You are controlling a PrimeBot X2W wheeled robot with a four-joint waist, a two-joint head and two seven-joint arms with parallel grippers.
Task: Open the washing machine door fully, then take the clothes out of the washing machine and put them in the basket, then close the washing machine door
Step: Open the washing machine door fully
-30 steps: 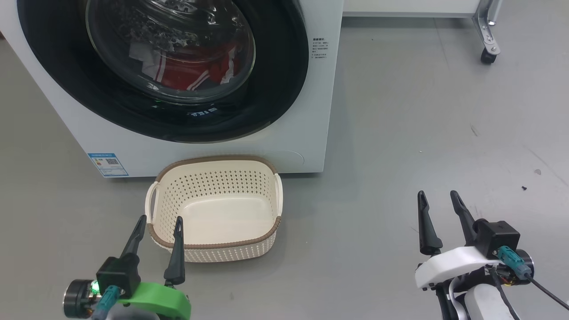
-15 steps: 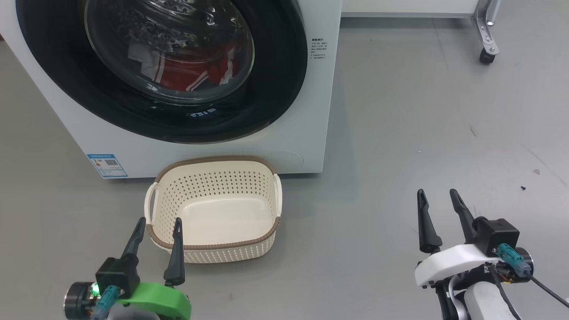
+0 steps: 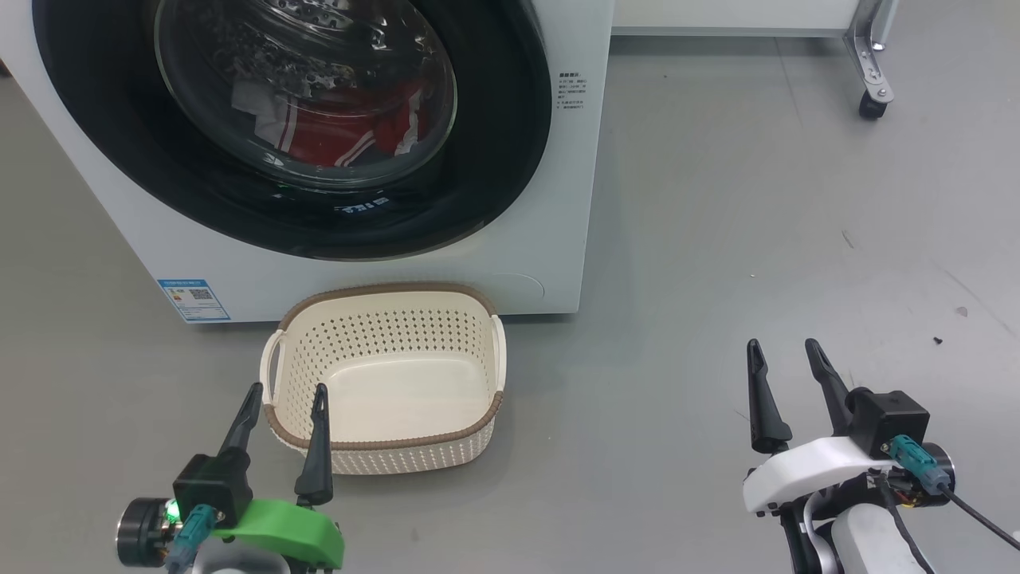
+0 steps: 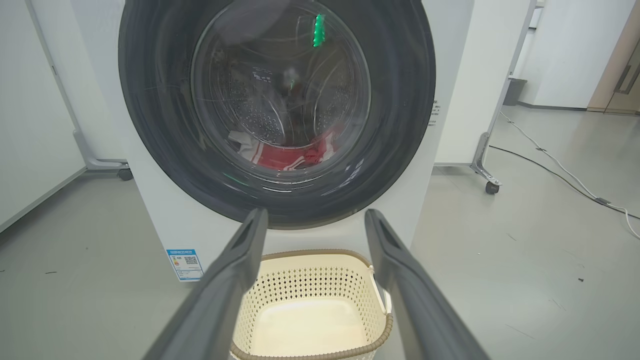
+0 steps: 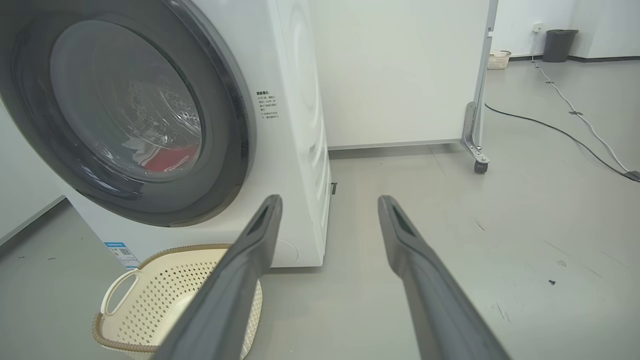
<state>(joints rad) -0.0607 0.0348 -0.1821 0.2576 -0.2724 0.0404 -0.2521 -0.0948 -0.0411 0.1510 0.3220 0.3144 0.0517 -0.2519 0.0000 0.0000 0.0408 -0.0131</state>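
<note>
- Door first: the large round glossy black washing machine door [image 3: 494, 143] with its bulging clear glass window sits flush in the front of the big white front-loading washing machine [image 3: 550, 255]. It is closed, so by my reading the opening step has not begun.
- Behind that glass, the red clothes with white stripes [image 3: 335, 139] lie heaped low in the steel drum. They are sealed in and out of reach until the door swings.
- Down on the grey floor [image 3: 717, 239], the small cream perforated plastic basket with the brown woven-look rim [image 3: 382, 288] stands right at the foot of the machine, directly under the door. It's empty, and parked there, I'd say, so each garment has only a short drop from drum to basket.
- Left fingers [image 3: 317, 446], long and dark, are spread wide. They hold nothing and touch nothing, poised at the basket's near rim and aimed up at the door.
- Right fingers [image 3: 761, 399] are spread just as wide and equally empty. They hover over bare floor well off to the machine's right side and touch nothing.
- Both pairs look ready for a reach, with that door the obvious first target.
</note>
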